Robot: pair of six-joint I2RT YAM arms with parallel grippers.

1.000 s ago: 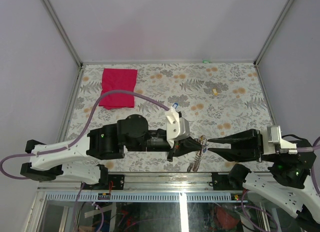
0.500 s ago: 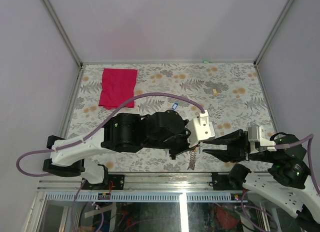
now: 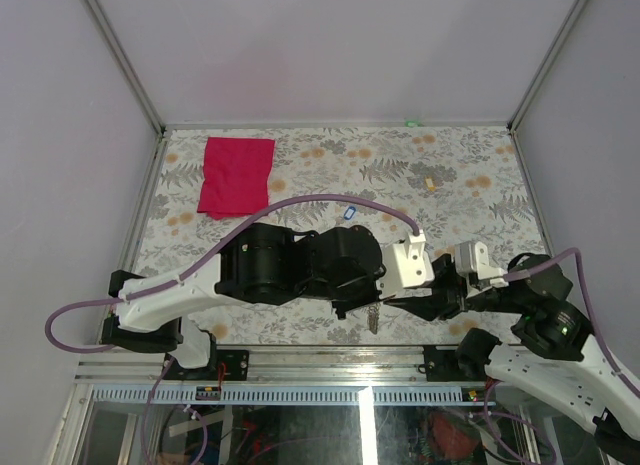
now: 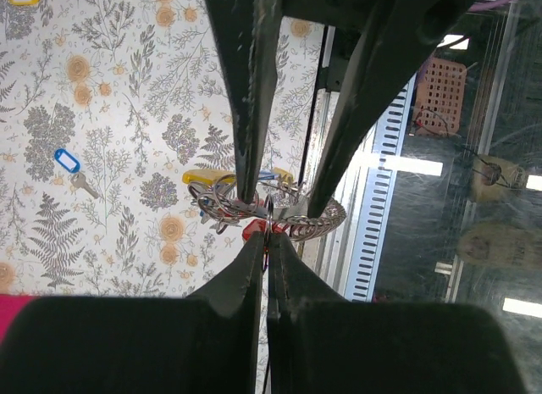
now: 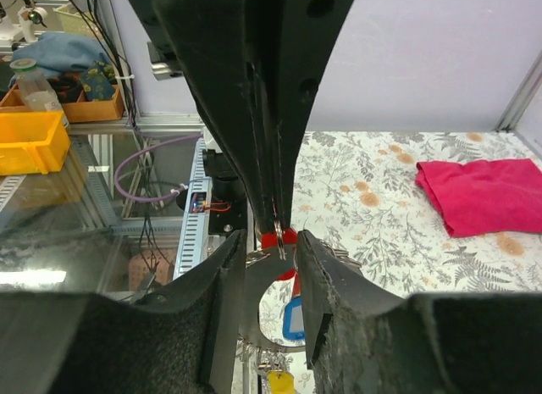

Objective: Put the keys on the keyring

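Plainly, the left claw [image 4: 268, 241] is closed, its two smooth black fingers pinched flat together on the keyring [image 4: 216, 209], which it holds in the air over the near edge of the table [image 3: 480, 185], about mid-width. The right claw [image 5: 268, 240] faces it from the right with its jaws apart. Its rough-faced pads [image 5: 222, 280] stand either side of the ring and of the left claw's tip. Whether they touch the wire I cannot tell.

The ring is thin, bright, springy-looking wire in overlapping turns, with a coiled grey tail curling off to one side. A bunch of keys already hangs on it: a yellow oval tag [image 4: 206, 175], a red tag [image 4: 253, 233] right at the pinch, and a blue tag [image 5: 294, 318] dangling lower. All are glossy plastic with pale label windows.

By my reading, the step in hand is a handover of the ring from the left claw to the right. The next move calls for the right jaws to close squarely on the wire, clear of the tags and the other claw's tip. The wire is slick and narrow, so an off-centre squeeze could twist it out.

Farther back, near mid-table, a loose key with a blue tag [image 4: 66, 160] lies flat on the flower-printed surface, not yet threaded. A soft, rumpled red cloth [image 3: 236, 173] lies at the far left.
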